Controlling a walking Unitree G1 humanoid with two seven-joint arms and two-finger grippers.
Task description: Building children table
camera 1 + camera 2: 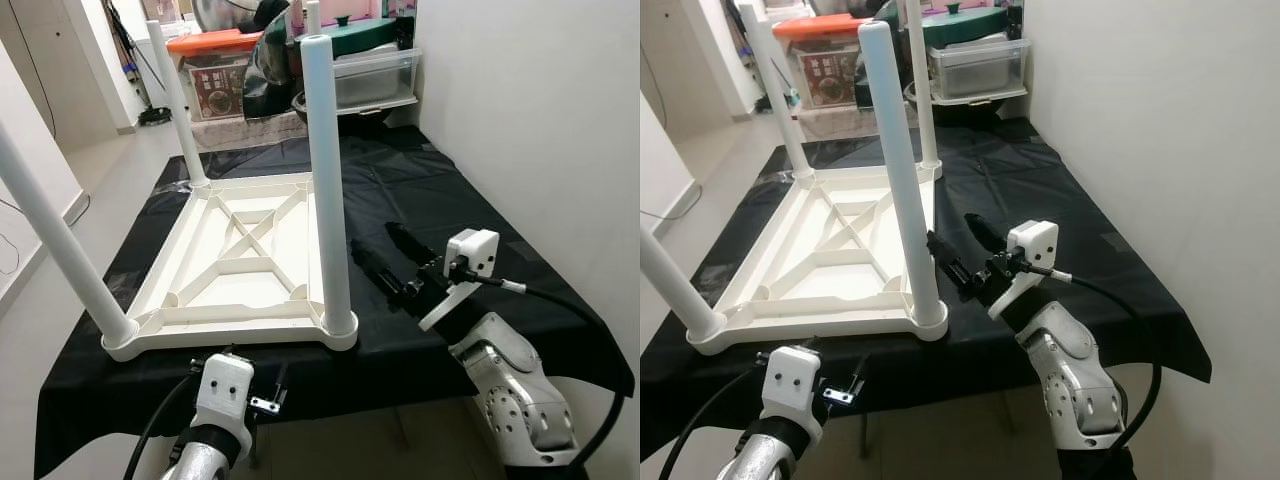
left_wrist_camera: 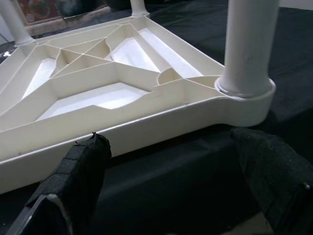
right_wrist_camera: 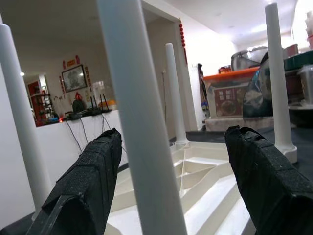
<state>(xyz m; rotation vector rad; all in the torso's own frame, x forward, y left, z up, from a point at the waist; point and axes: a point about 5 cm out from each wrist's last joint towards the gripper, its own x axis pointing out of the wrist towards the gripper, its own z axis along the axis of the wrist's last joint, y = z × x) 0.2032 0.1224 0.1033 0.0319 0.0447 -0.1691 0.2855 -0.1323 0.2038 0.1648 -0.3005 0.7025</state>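
Observation:
A white plastic children's table point(image 1: 240, 262) lies upside down on a black cloth point(image 1: 430, 190), its ribbed underside facing up. Four white legs stand upright in its corners: near right leg point(image 1: 325, 180), near left leg point(image 1: 60, 245), far left leg point(image 1: 178, 100) and far right leg point(image 1: 920, 90). My right gripper point(image 1: 388, 250) is open just right of the near right leg, well above the cloth and pointing at it; that leg point(image 3: 142, 122) stands in front of its spread fingers. My left gripper point(image 2: 168, 142) is open below the table's near edge point(image 2: 122, 129), close to the near right corner.
Storage boxes point(image 1: 375, 75) and an orange-lidded bin point(image 1: 215, 65) are stacked behind the cloth-covered surface. A white wall point(image 1: 530, 120) runs close along the right. Tiled floor point(image 1: 110, 160) opens to the left. The cloth's front edge hangs near my arms.

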